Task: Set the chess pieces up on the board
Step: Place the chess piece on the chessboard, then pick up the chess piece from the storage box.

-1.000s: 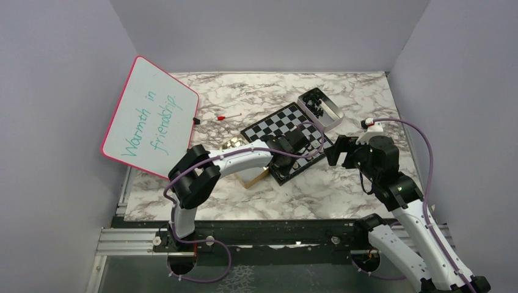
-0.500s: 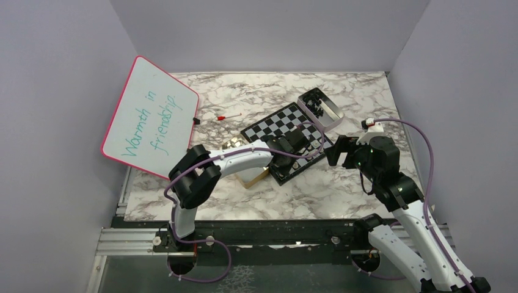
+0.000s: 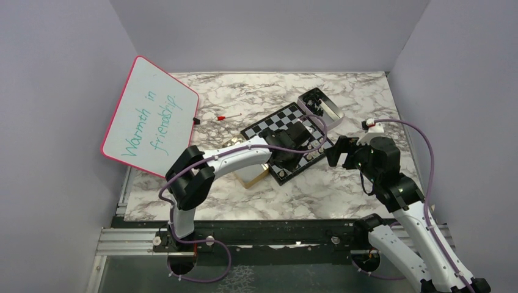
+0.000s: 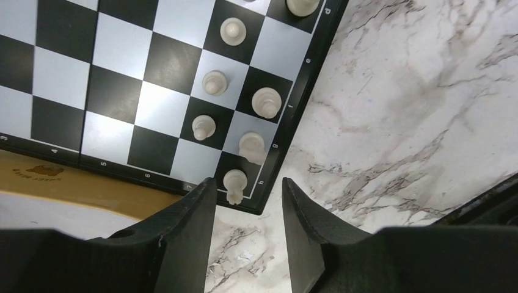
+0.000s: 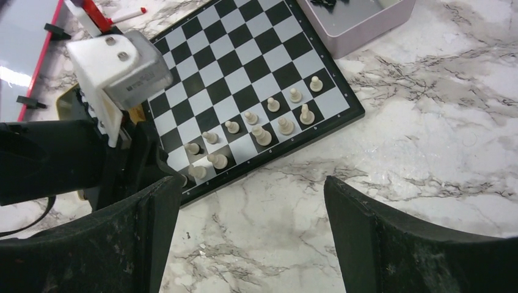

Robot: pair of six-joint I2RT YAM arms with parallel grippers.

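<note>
Pale chess piece point(image 4: 234, 180): I log it on board point(image 4: 116, 49) corner square, between parted left jaws, ungripped; right jaws wide, empty.

From above, the left pincer point(image 3: 286, 166) hides the middle of the board point(image 3: 269, 125) from you. Your left wrist view crops one pale piece point(image 4: 302, 6) at the top edge. Your right wrist view crops the tin point(image 5: 366, 24), its dark contents unidentifiable.

You see glossy white shells on your left arm point(image 3: 241, 160) and right arm point(image 3: 427, 235), with bulky black joints between them. A lilac cable point(image 3: 431, 165) trails along each. Your fingers point(image 5: 366, 244) are matte black and scuffed. A white bracket point(image 5: 101, 58) carries two screws.
</note>
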